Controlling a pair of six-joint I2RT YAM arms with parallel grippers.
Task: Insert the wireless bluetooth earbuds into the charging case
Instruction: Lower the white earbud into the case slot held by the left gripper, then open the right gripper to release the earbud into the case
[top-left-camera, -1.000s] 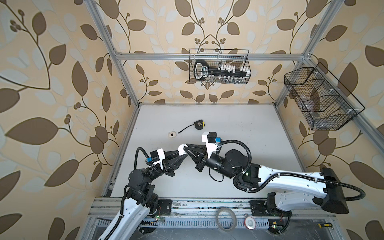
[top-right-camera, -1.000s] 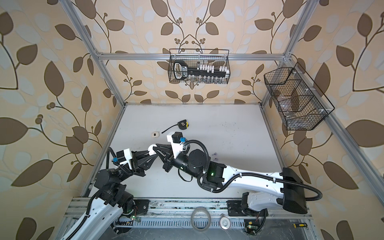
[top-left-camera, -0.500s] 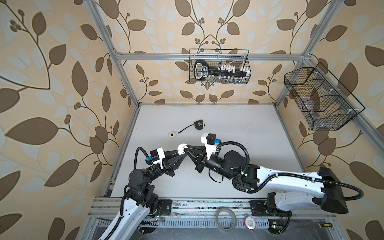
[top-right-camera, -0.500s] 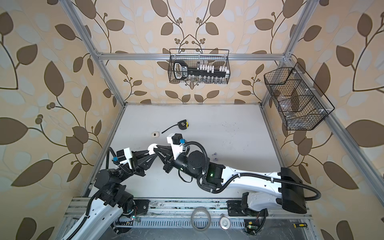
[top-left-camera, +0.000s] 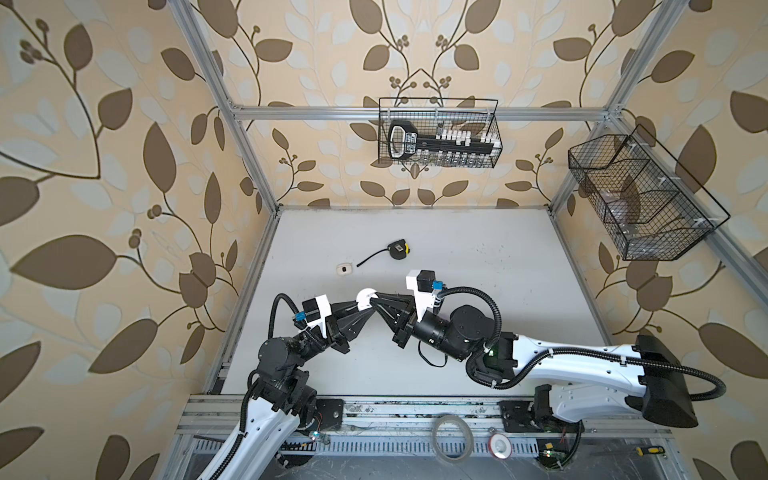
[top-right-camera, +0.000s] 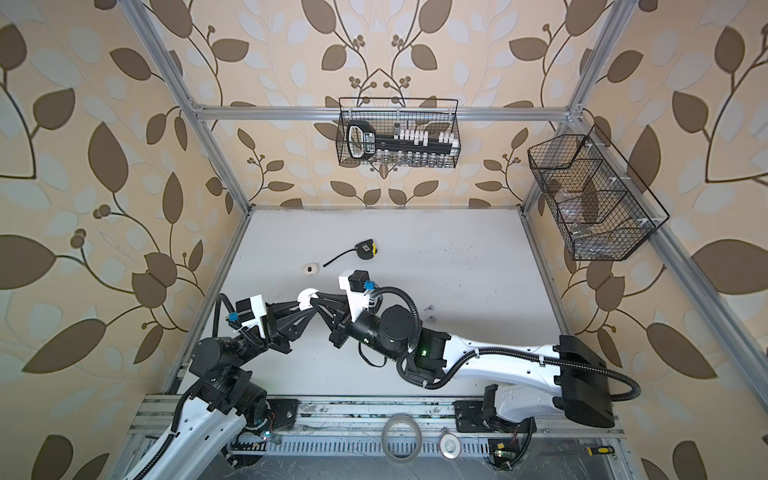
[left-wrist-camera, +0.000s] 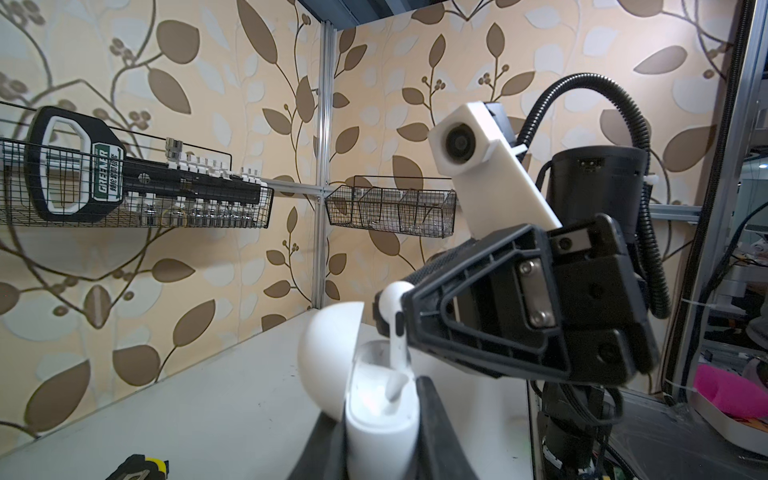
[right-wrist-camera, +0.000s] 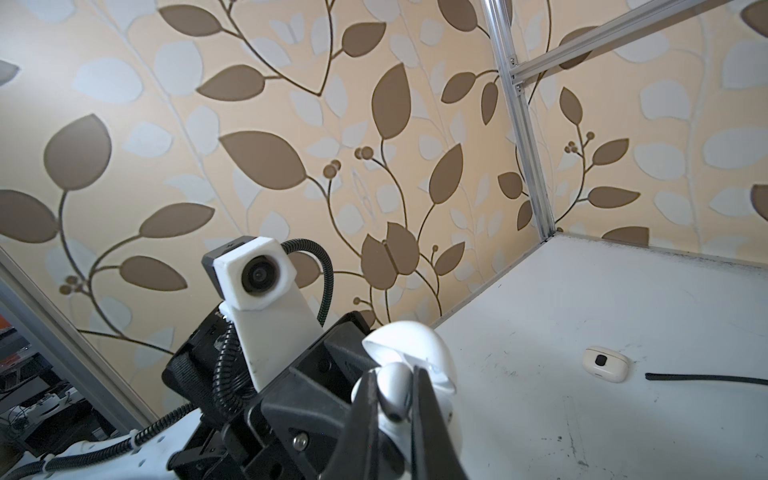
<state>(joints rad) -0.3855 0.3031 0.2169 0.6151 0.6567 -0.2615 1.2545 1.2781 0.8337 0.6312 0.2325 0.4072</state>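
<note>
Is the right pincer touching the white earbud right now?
Touching. The right wrist view shows the earbud pinched between both fingers of the right pincer, with no gap on either side.

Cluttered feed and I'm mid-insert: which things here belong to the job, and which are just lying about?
In the job:
white earbud, pinched in the right end effector
open charging case, held by the left end effector

Lying about:
tape measure
small closed cream case on the table
wall basket
tape roll on the front rail
</note>
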